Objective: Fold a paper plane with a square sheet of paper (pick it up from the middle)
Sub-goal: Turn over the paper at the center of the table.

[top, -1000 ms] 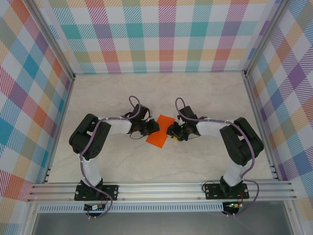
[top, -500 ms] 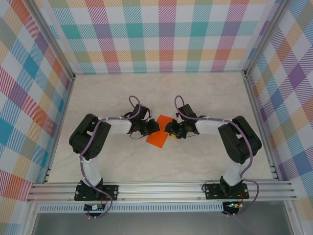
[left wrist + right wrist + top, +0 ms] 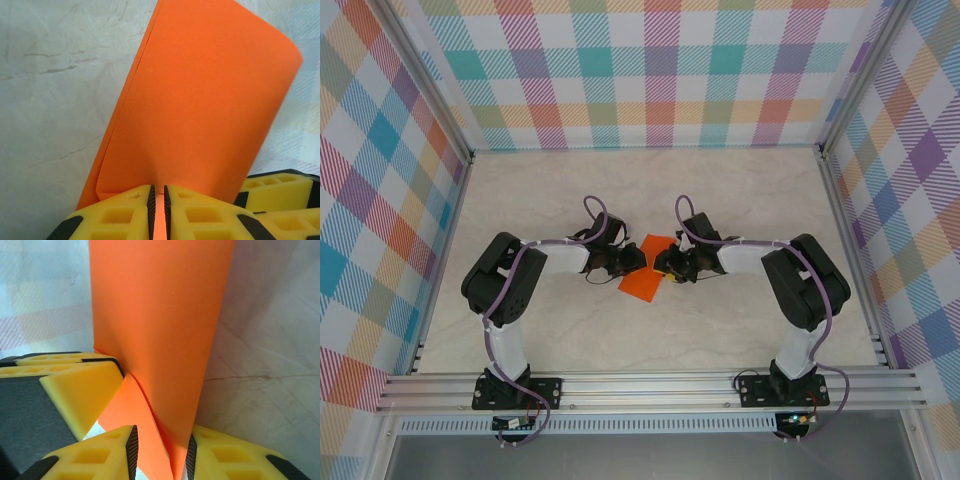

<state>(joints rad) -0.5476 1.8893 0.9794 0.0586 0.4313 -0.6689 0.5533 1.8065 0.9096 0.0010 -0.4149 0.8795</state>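
Jaw status, left gripper (image 3: 158,195): the two yellow fingers (image 3: 120,215) stand almost together and are clamped on one edge of the square sheet of paper (image 3: 200,100). Only a thin orange line shows between the pads. From this grip the sheet extends away from the fingers as a doubled layer. A second edge shows just inside its left border, and the far end curves over.

Jaw status, right gripper (image 3: 161,450): the jaws stand partly apart with the orange paper (image 3: 160,315) running down between them. The sheet lies against the right-hand pad, and a creased lower layer fills the rest of the gap. Whether this grip is firm cannot be told. A finger of the left gripper (image 3: 75,390) sits just beside the paper on the opposite side.

Position, overhead view: the left gripper (image 3: 632,260) and the right gripper (image 3: 665,263) face each other tip to tip, near one another. The sheet (image 3: 645,282) is between and just below them. This is at the middle of the pale marbled table (image 3: 740,190), well apart from the plaid walls (image 3: 660,80).
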